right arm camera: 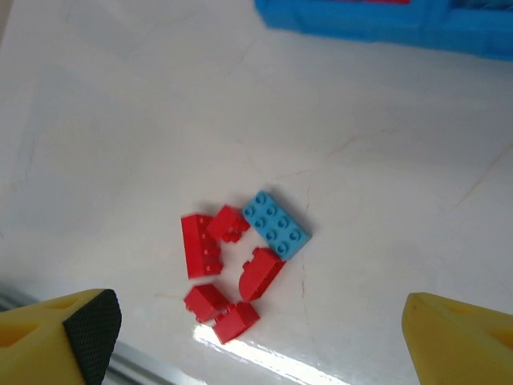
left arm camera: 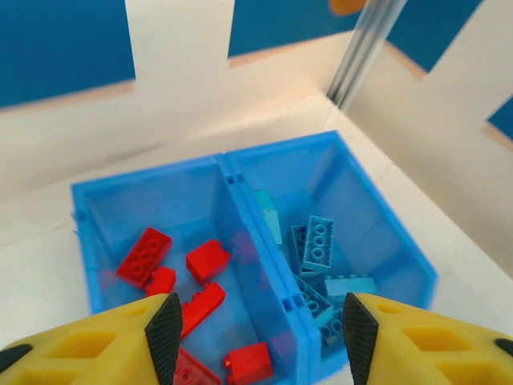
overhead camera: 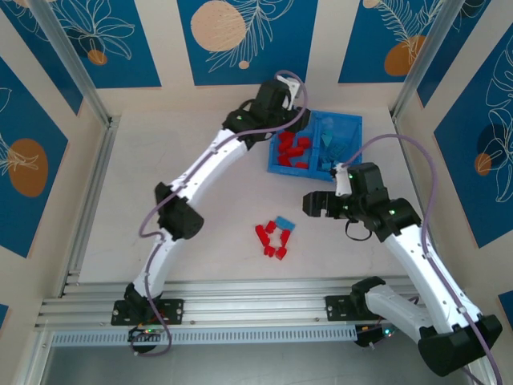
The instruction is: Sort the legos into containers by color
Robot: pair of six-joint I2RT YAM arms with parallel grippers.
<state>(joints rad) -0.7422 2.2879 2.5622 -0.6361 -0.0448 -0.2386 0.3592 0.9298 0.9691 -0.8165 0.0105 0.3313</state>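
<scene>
The bright-blue tray point(overhead camera: 273, 167) sits at the back right, its divider point(left arm camera: 255, 241) splitting two compartments. Several red legos point(left arm camera: 144, 256) lie in the left compartment and several light blue legos point(left arm camera: 318, 242) in the right one. My left gripper point(left arm camera: 256, 329) hovers open above the tray's left side, nothing between its fingers. A small pile stays on the table: several red legos point(right arm camera: 200, 245) and one light blue lego point(right arm camera: 276, 224), also seen from the top as a cluster point(overhead camera: 274, 238). My right gripper point(right arm camera: 256, 329) hangs open above that pile.
The table point(overhead camera: 200, 200) is bounded by white walls and an aluminium rail point(overhead camera: 240, 309) along the near edge. The left arm's links point(overhead camera: 208, 172) stretch diagonally across the middle. The tray's near wall point(right arm camera: 377, 24) shows at the top of the right wrist view.
</scene>
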